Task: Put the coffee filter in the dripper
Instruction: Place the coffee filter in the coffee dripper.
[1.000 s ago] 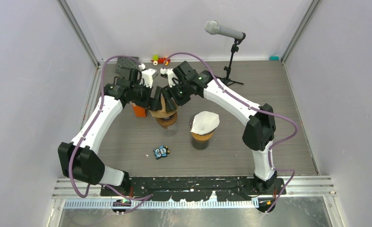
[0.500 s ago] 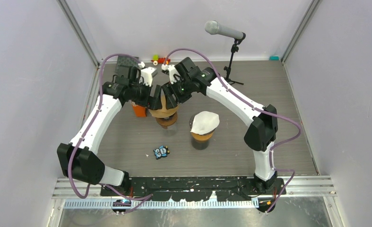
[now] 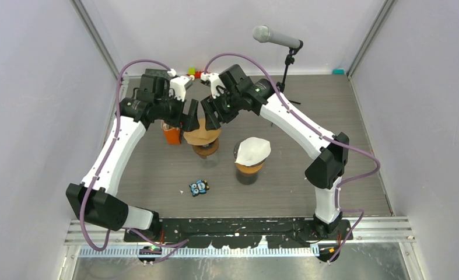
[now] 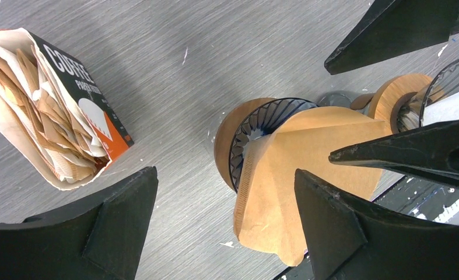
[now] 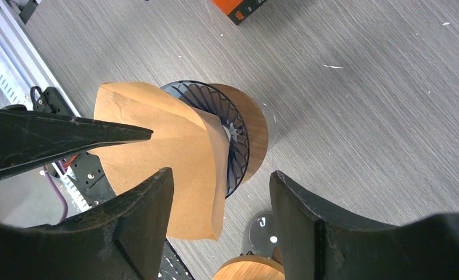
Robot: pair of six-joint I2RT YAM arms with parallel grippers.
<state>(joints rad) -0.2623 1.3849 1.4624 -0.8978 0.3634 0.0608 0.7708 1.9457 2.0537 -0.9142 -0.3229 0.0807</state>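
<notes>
Atop the dripper point(image 4: 260, 123), a brown, creased coffee filter point(image 4: 285, 153) sits tilted; left and right jaws gape apart.

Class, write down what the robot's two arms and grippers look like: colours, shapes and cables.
The left arm and right arm have smooth white links joined by bulky black joints. A thin purple cable loops along each. The left gripper and right gripper each carry two matte black, wedge-shaped fingers tapering to points.
</notes>
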